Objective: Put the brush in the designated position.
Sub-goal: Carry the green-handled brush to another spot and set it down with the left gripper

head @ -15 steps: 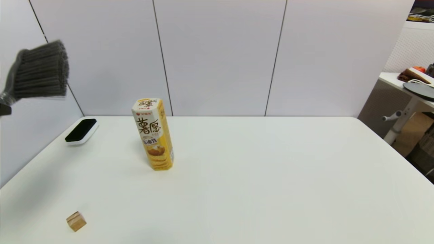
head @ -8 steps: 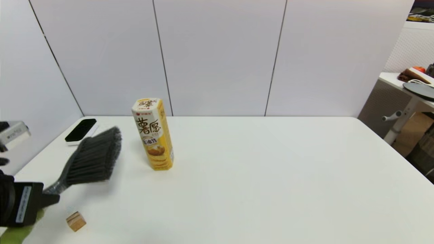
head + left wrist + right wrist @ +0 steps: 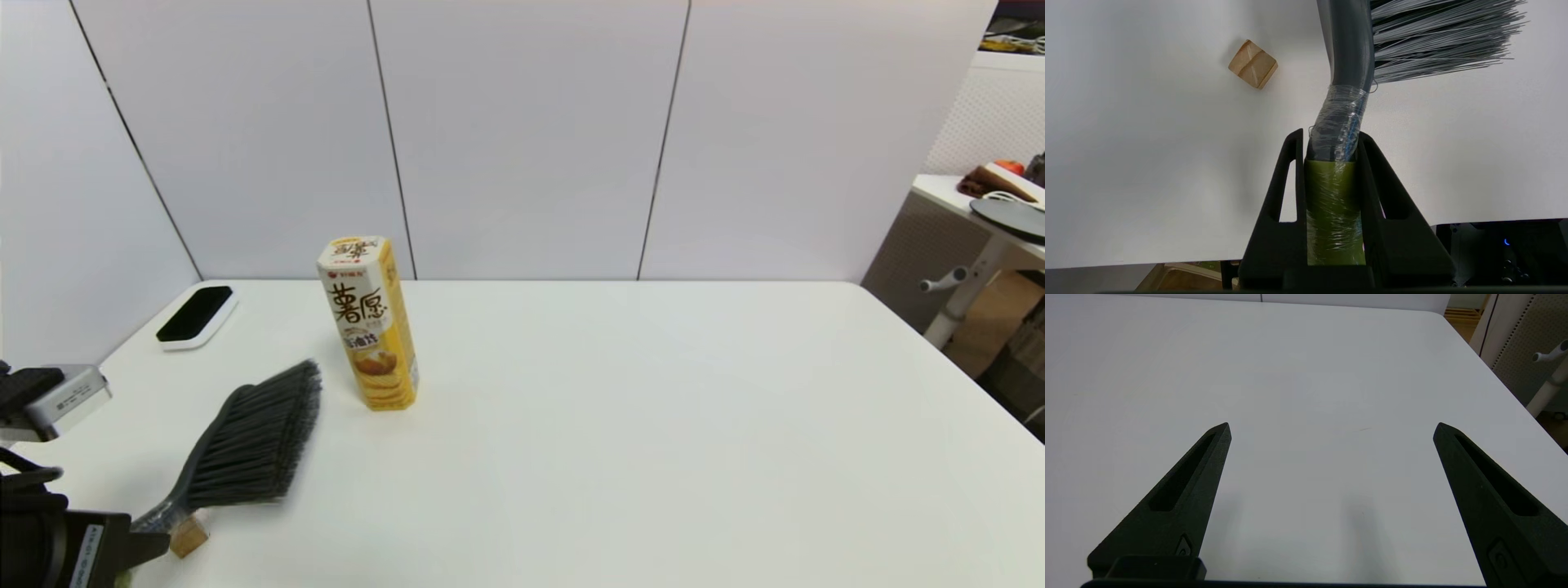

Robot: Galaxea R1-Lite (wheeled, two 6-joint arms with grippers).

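Low, left gripper (image 3: 1331, 136) tight around brush (image 3: 249, 445) handle.

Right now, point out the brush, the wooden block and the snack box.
brush (image 3: 253, 445), head view, on the bristles.
wooden block (image 3: 1253, 64), left wrist view, top face.
snack box (image 3: 369, 327), head view, front face.

- A white table (image 3: 653, 425) fills most of the head view, lit evenly, with soft shadows on its top.
- Behind its far edge stands a wall of pale panels (image 3: 522, 139) split by thin dark seams.
- A similar panel (image 3: 57, 204) closes the table's left side.
- To the right, well apart from the table, a second white table (image 3: 980, 208) on a white leg carries a dark round plate (image 3: 1012, 219) and some clutter.
- Beyond it stands a perforated white screen (image 3: 992, 114).
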